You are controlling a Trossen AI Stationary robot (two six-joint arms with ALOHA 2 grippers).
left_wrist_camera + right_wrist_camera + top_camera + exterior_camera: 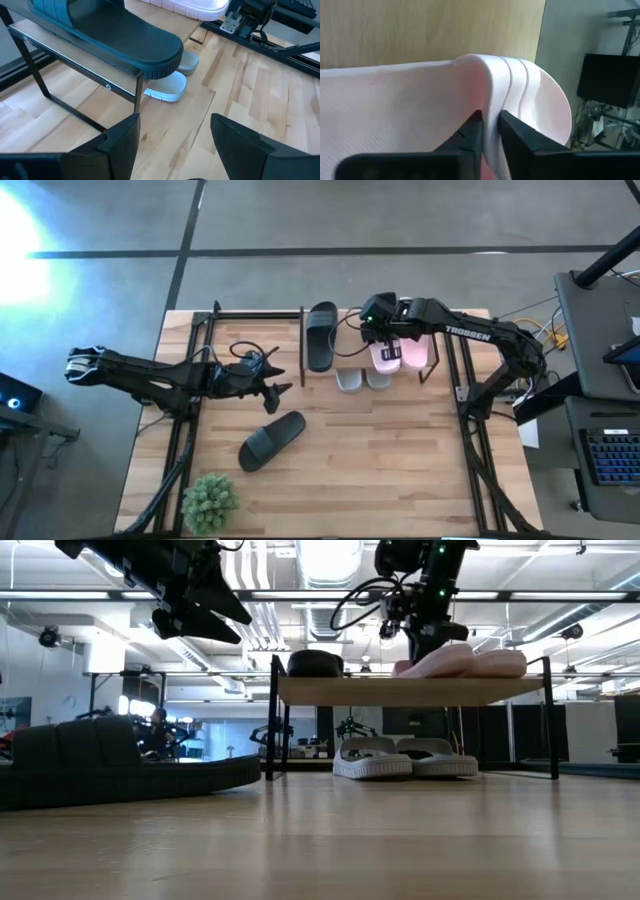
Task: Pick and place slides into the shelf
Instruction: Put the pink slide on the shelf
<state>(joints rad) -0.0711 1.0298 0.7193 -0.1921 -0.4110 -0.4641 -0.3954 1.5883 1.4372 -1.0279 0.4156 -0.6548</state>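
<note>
The shelf (312,372) stands at the table's far edge. One black slide (322,335) lies on its top plank, and the pink pair (412,352) lies to the right of it. The light grey pair (405,758) sits under the plank. A second black slide (272,440) lies sole-down on the table, near the middle. My right gripper (491,117) is over the left pink slide (435,662) and shut on it. My left gripper (278,390) hovers open above the table, left of the shelf, between the two black slides. My right gripper pinches the left pink slide between its two fingers by the raised edge of the strap (490,95). It comes from above, pointing down. The slide rests on the shelf's top plank (400,690), beside the other pink slide.
A small green potted plant (210,502) stands at the table's near left corner. Black metal frame rails (185,430) run along the table's left and right sides. Bare wood lies between the shelf and the near edge.
</note>
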